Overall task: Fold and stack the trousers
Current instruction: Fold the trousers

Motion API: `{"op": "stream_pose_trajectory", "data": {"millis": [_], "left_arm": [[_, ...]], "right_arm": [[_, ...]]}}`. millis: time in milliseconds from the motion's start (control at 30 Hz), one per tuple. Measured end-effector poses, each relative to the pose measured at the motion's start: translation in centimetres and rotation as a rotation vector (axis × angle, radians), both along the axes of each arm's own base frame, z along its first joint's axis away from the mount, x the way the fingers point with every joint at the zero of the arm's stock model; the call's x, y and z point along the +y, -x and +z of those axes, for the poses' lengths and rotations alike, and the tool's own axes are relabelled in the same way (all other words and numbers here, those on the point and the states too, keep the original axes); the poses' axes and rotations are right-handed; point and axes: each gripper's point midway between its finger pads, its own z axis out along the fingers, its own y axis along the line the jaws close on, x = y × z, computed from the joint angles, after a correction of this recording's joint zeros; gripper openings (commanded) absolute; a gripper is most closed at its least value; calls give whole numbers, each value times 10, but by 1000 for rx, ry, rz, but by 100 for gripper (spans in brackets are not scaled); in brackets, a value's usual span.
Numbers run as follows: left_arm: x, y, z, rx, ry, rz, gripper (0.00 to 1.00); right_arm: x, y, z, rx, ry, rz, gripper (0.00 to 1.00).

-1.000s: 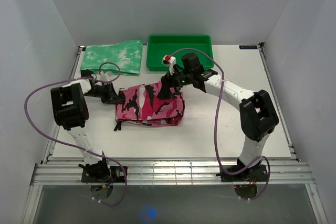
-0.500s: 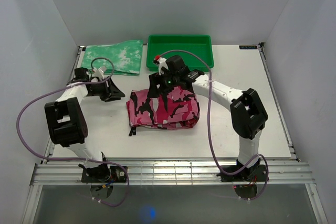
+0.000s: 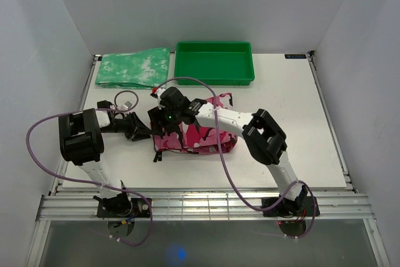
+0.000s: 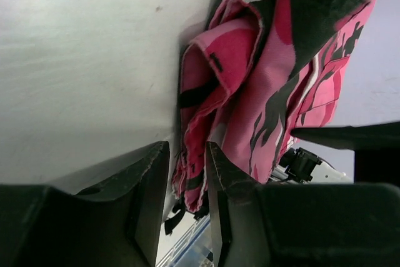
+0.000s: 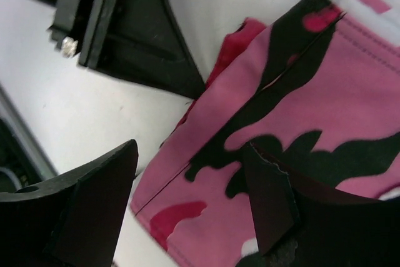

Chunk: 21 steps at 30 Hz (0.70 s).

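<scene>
Left gripper [image 3: 142, 132] sits low on the table [image 3: 281, 92] at the 9 o'clock edge of the trousers [image 3: 203, 139]. Its fingers are drawn narrow, and the left wrist view shows a bunched hem of the trousers [image 4: 250, 92] running down into the gap. Whether the cloth is actually pinched there cannot be told. That spot suits catching the loose layers where they splay open.

The right gripper [image 3: 164, 126] reaches across from the 3 o'clock side and hovers over the 9 o'clock end of the same bundle, fingers spread wide. In its own view both fingers are still above the trousers [image 5: 312, 110], open and moving in toward that end rather than pressing.

The trousers lie folded into a thick, uneven packet at the middle of the table, with a strap trailing toward 7 o'clock. A green tray [image 3: 214, 81] stands at 12 o'clock, and a folded green-and-white cloth [image 3: 132, 68] lies at 10 o'clock, well apart. That cloth seems the likely stacking place, so the packet probably needs tidying first.
</scene>
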Motion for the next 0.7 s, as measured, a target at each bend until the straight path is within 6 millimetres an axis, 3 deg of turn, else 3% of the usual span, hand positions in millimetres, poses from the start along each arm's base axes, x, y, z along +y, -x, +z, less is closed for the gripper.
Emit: {"op": "stream_pose_trajectory", "data": {"millis": [167,300,433,467,567,700], "left_arm": [[-13,-7,1,-41,18,-17,44],[-21,-10,1,-58,22,-21,44],[-21,-15,0,-65,16,-5,42],[-21,-16,-1,-65,14,-3,41],[-21,-17,-2,-61,12,6,36],[-20,-18,-6,-48,6,16,25]], "right_arm": [[8,-24,-25,-26,53,-70,71],[7,-32,-42,-32,98,-101,65],[7,-34,-42,-59,116,-112,38],[8,-32,-43,-64,120,-110,26],[10,-27,-46,-76,130,-93,8],[13,-22,-46,-77,125,-63,8]]}}
